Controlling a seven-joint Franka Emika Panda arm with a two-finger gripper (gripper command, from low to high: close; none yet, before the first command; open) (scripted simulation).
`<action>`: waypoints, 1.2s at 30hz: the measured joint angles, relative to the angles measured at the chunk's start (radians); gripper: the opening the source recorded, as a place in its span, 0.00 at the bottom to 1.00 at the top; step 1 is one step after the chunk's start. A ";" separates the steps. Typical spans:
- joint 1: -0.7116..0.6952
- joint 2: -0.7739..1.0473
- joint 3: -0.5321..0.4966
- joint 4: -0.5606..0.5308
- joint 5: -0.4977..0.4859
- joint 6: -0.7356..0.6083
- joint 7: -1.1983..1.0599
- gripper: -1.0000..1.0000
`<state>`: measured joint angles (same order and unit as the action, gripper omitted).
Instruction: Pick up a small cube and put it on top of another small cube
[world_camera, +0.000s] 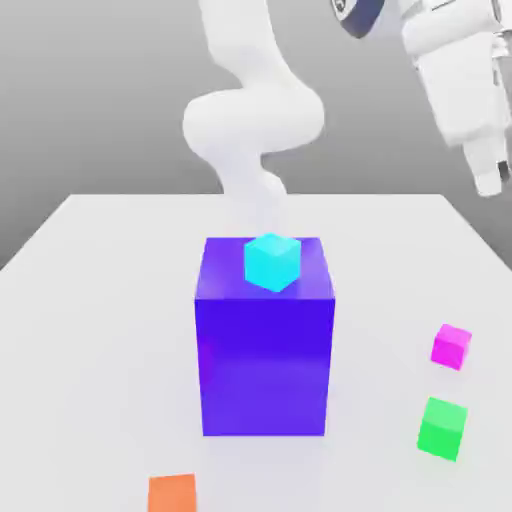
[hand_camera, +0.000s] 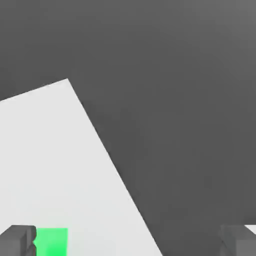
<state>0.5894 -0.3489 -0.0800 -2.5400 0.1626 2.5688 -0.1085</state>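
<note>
Gripper (world_camera: 495, 180) open and empty, I have it up in the air toward the exterior view's right, its two fingers spread wide apart. Below it on the table (world_camera: 110, 300), the small magenta cube (world_camera: 451, 347) sits alone, touching nothing, so I judge that neither the pick nor the stacking is done. Near it, closer to the exterior camera, is the green cube (world_camera: 442, 429). Farther toward the exterior view's left stands the big blue-purple block (world_camera: 265, 365) with the cyan cube (world_camera: 272, 262) on its top, and beyond that, low in the picture, the orange cube (world_camera: 172, 494). As I see it, everything is left: reach the magenta cube, grip, lift, set it on another small one, release.
</note>
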 joint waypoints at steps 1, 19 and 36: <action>0.024 0.022 0.003 -0.012 0.007 0.013 -0.043 0.50; 0.332 0.390 0.131 -0.225 -0.126 0.260 -0.637 0.50; 0.362 0.657 0.094 -0.194 -0.225 0.473 -0.617 0.00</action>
<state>0.9512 0.3080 0.0139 -2.7343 -0.0623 3.0419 -0.7252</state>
